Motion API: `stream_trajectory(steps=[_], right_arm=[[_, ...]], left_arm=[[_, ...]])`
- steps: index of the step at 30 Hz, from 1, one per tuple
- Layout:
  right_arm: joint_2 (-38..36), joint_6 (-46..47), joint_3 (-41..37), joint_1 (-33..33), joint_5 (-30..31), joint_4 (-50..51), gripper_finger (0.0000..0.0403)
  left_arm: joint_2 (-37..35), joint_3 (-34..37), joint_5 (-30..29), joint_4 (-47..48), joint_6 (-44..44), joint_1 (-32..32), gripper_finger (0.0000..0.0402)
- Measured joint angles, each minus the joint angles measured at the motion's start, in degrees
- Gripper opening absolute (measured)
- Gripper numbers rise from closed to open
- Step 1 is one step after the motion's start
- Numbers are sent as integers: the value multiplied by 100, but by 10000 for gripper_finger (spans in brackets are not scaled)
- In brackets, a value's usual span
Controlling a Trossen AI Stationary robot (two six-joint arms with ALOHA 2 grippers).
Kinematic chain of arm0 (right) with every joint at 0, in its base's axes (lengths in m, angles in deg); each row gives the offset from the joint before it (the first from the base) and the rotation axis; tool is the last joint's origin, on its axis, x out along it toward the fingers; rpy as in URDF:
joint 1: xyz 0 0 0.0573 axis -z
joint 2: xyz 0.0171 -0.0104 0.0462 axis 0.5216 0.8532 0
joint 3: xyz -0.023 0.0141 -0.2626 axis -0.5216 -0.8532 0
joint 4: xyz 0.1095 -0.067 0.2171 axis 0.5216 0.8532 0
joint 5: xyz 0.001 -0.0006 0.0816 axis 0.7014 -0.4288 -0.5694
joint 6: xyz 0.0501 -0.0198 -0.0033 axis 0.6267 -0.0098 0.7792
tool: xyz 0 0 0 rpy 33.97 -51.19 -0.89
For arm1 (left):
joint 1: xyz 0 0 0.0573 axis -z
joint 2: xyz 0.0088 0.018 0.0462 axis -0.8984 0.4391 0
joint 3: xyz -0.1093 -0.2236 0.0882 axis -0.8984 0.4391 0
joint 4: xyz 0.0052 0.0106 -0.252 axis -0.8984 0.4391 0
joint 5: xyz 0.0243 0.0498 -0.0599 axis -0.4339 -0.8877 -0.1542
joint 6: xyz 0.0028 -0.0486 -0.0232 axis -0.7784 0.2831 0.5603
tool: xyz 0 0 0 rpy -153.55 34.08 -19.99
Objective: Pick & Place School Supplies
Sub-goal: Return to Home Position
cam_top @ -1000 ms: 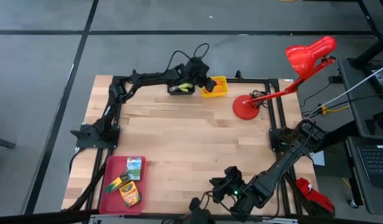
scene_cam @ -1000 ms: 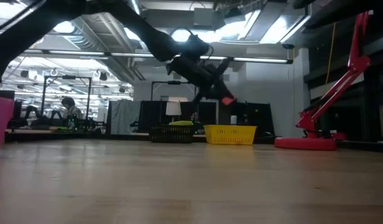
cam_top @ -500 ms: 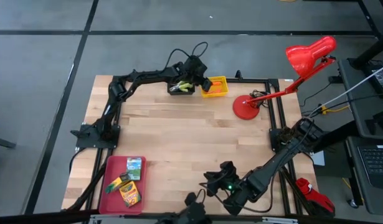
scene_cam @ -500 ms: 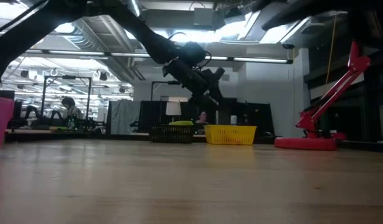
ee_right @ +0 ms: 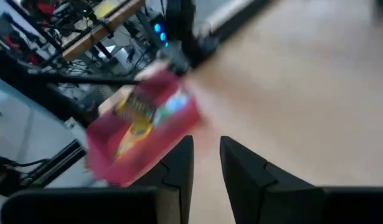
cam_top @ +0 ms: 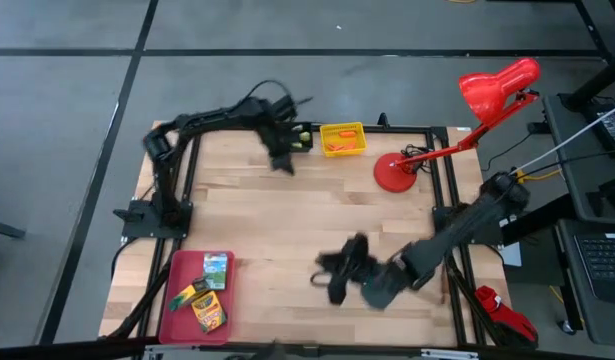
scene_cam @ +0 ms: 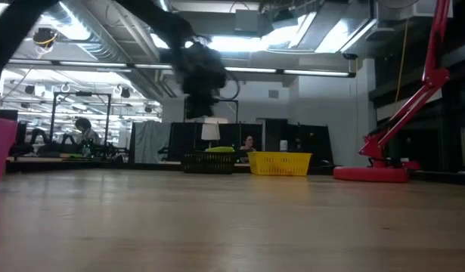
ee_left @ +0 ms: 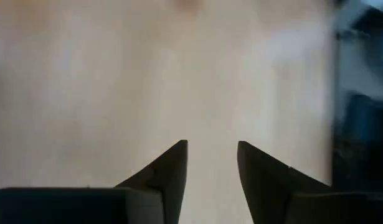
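Two yellow-and-green crayon boxes (cam_top: 216, 268) (cam_top: 191, 295) (cam_top: 209, 316) and a small picture card lie in the red tray (cam_top: 177, 318) at the near left. A lime-green-handled tool (cam_top: 303, 135) shows in the black bin (cam_top: 293, 143), and orange pieces (cam_top: 337, 144) lie in the yellow bin (cam_top: 344, 139) at the far edge. My left gripper (cam_top: 282, 160) hangs open beside the black bin, over bare wood, with nothing between its fingers (ee_left: 169, 171). My right gripper (cam_top: 332, 277) is over the table's near middle, open by a narrow gap and holding nothing, and faces the red tray (ee_right: 141, 124).
A red desk lamp stands on its base (cam_top: 395, 172) at the far right, its head (cam_top: 499, 85) past the table's edge. Black frame rails (cam_top: 442, 200) run along the table's sides. Bare wood (cam_top: 287, 220) lies across the middle.
My left gripper let go of an orange piece over the yellow bin. It then swung toward the table's left and a little nearer, past the black bin. My right gripper has risen from the near edge and moved toward the table's middle and left.
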Motion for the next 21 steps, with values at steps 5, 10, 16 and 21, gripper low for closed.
stream_trajectory(steps=[5, 10, 16, 21], right_arm=[[-1318, -1182, -179, 217, 517, 819, 84], [-2396, -1363, -1011, -98, 1020, 566, 84], [-2955, -1284, -1805, -444, 1243, -139, 84], [-3123, -1248, -1836, -529, 1389, -139, 84]], left_arm=[[-1603, 2465, 1342, -2069, 1000, 182, 108], [-3738, 5211, -236, -6235, 3256, 923, 84], [-5344, 7516, -3643, -10076, 3996, 2317, 75], [-5854, 8029, -3737, -10304, 3702, 2675, 74]])
